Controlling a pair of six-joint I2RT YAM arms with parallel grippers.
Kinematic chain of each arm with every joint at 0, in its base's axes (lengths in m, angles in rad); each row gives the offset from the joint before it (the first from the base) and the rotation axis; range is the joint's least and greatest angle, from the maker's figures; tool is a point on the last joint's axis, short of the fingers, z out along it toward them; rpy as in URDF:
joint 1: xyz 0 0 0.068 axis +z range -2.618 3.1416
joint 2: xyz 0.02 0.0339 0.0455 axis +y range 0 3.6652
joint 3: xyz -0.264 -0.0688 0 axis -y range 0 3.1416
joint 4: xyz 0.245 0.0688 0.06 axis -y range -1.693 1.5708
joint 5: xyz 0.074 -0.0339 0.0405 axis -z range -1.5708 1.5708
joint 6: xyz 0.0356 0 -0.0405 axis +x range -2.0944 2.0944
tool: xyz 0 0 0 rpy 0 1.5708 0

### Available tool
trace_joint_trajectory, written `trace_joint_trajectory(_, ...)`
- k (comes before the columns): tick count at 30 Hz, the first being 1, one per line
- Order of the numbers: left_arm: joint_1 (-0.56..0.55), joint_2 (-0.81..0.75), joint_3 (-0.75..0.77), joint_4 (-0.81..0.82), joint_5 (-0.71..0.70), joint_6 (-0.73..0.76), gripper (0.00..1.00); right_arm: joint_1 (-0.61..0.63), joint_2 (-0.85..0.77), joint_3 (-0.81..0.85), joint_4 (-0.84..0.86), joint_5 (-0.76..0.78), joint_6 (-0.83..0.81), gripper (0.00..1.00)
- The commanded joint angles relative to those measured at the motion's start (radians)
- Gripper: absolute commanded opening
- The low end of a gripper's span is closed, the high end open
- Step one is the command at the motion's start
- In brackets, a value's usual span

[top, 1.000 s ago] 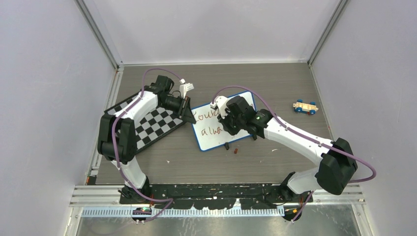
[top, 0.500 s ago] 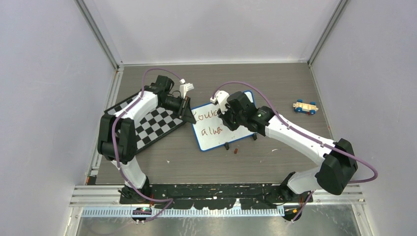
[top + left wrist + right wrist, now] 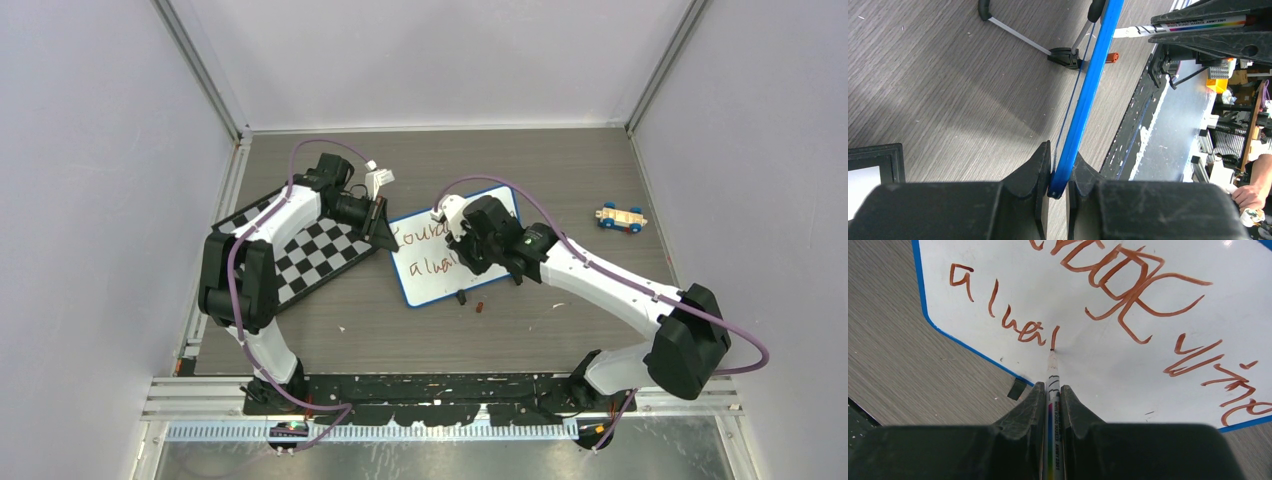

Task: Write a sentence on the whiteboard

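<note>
The whiteboard [image 3: 432, 285], blue-framed, stands tilted on black feet at mid-table. My left gripper [image 3: 383, 228] is shut on its left edge; in the left wrist view the blue frame [image 3: 1088, 90] runs up from between the fingers of that gripper [image 3: 1062, 165]. My right gripper [image 3: 470, 250] is shut on a whiteboard marker [image 3: 1052, 375]. The marker's tip touches the board [image 3: 1128, 385] at the foot of a short stroke. The sentence [image 3: 1128, 285] is brownish-red, in two lines, and the lower line [image 3: 1013, 325] reads "alwa" plus that stroke.
A checkered chessboard [image 3: 310, 255] lies under the left arm. A small toy car [image 3: 621, 218] sits at the far right. A small brown-red cap [image 3: 481, 307] lies on the table just in front of the board, next to a black foot [image 3: 461, 297].
My right gripper moved a little away from me with the marker and came back, and a new short stroke stands after "alwa". The left arm has not moved.
</note>
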Motion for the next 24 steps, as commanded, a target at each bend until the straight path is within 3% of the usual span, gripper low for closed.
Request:
trace_joint_trajectory(1, -0.006, 0.007, 0.022, 0.003, -0.024, 0.007, 0.00, -0.008, -0.032, 0.006, 0.013, 0.039, -0.009, 0.00)
trace_joint_trajectory(11, -0.006, 0.006, 0.025, -0.001, -0.027, 0.009, 0.00, -0.047, 0.004, 0.108, 0.014, 0.040, -0.015, 0.00)
trace_joint_trajectory(24, -0.006, 0.009, 0.025, 0.000, -0.027, 0.010, 0.00, -0.046, -0.012, 0.006, -0.005, -0.011, -0.005, 0.00)
